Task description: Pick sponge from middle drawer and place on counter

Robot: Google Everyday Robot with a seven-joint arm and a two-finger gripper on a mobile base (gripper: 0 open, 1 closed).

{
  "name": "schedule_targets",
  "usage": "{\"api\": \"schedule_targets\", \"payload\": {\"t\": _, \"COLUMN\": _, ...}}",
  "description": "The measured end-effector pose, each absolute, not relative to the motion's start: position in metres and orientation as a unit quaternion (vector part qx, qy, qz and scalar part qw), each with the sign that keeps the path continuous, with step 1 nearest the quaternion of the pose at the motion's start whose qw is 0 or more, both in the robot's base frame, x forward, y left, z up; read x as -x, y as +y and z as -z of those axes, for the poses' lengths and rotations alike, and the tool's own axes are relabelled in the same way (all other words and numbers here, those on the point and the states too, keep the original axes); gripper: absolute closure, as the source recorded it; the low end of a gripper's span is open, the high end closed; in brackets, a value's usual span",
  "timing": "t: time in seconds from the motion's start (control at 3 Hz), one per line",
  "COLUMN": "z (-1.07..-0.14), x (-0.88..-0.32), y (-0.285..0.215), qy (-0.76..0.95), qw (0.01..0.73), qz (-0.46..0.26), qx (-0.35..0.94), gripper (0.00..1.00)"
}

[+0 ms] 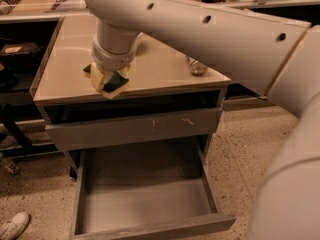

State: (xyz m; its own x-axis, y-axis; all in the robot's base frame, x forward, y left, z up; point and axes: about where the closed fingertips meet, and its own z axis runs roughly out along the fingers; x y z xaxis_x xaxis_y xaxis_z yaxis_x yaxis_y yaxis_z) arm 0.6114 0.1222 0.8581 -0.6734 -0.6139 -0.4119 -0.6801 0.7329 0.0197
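My gripper (pixel 108 80) hangs from the big white arm and is shut on the sponge (pixel 116 79), whose dark green face and yellow body show between the pale fingers. It holds the sponge just above the front left part of the tan counter (pixel 165 71). The middle drawer (pixel 145 196) is pulled out wide below; its gray floor shows nothing on it.
A gray drawer front with pale scratches (pixel 135 128) sits just under the counter. A small shiny object (pixel 197 66) stands on the counter's right side. A white shoe (pixel 12 225) is on the speckled floor at the lower left. Dark shelving stands to the left.
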Motion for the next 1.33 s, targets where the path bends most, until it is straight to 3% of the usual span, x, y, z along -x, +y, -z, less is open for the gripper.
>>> {"api": "schedule_targets", "payload": {"t": 1.33, "z": -0.857, "x": -0.680, "y": 0.240, "qy": 0.878, "qw": 0.161, "qz": -0.090, "qx": 0.442, "gripper": 1.00}}
